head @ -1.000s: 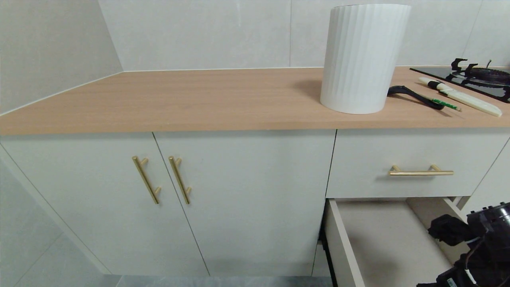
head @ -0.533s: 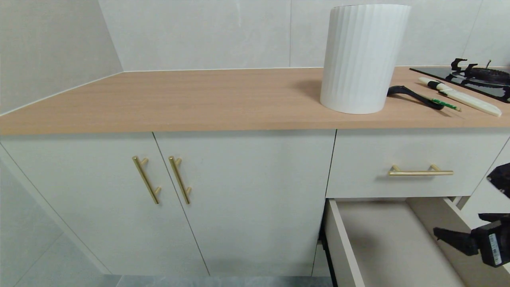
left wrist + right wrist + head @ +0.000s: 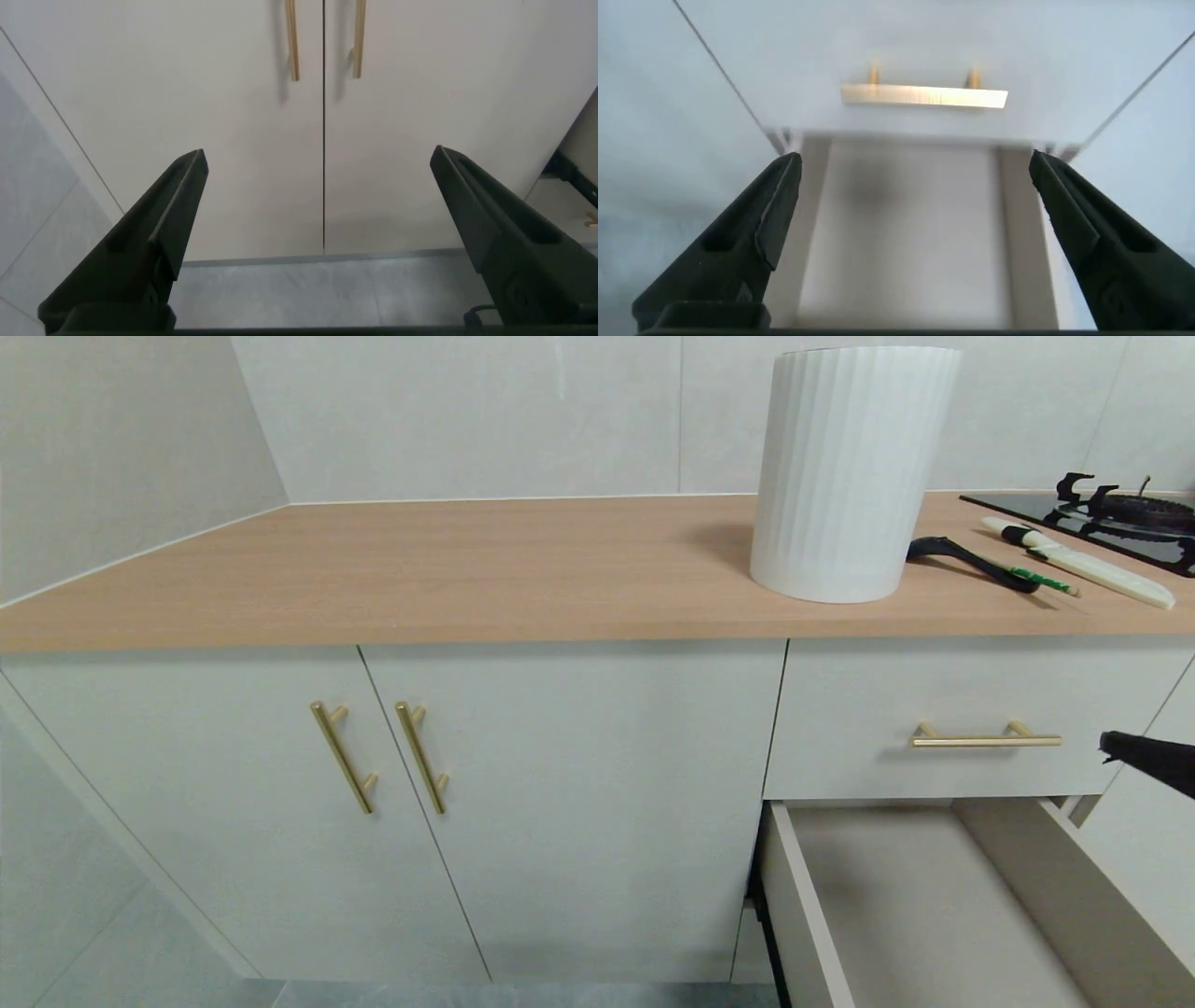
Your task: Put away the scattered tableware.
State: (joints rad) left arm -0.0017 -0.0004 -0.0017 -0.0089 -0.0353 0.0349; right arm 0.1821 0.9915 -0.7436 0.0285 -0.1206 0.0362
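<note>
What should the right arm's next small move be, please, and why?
Probably raise the right gripper toward the black spoon on the counter: its jaws stand open and empty, the drawer below is open and looks bare, and the spoon, chopsticks and knife lie unstored.

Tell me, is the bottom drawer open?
Open: the lower white drawer is pulled out beneath the shut gold-handled drawer, showing its inside.

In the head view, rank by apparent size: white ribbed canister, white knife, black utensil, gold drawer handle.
1. white ribbed canister
2. white knife
3. black utensil and gold drawer handle look alike; the handle is nearer the camera, so unranked.
</note>
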